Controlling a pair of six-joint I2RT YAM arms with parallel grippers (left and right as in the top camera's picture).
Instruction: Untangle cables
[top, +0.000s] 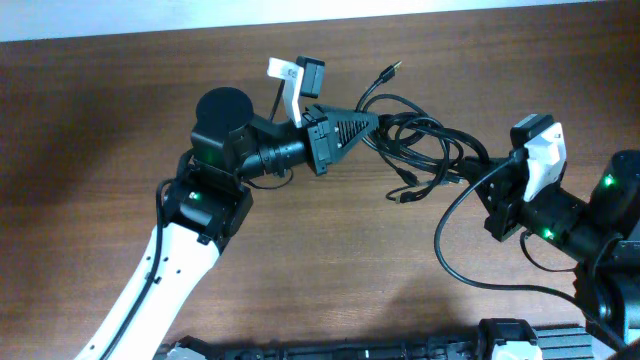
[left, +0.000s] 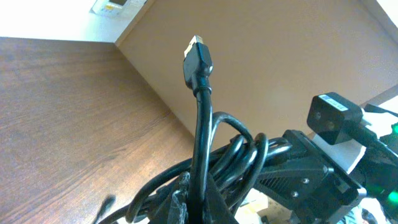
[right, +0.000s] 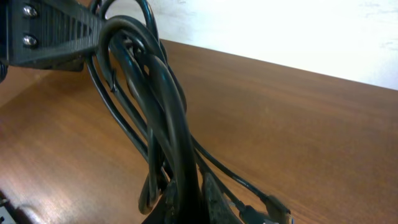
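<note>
- Now the cables (top: 425, 148) stretch sideways in one bunch over the brown surface (top: 110, 120).
- At one end, the left tool (top: 376, 126) is squeezed shut on them.
- At the other end, the right tool (top: 484, 168) is squeezed shut on them too.
- One plug (top: 388, 72) points to the far edge.

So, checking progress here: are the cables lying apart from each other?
No, the cables form one tangled bunch strung between the left gripper and the right gripper.
</note>
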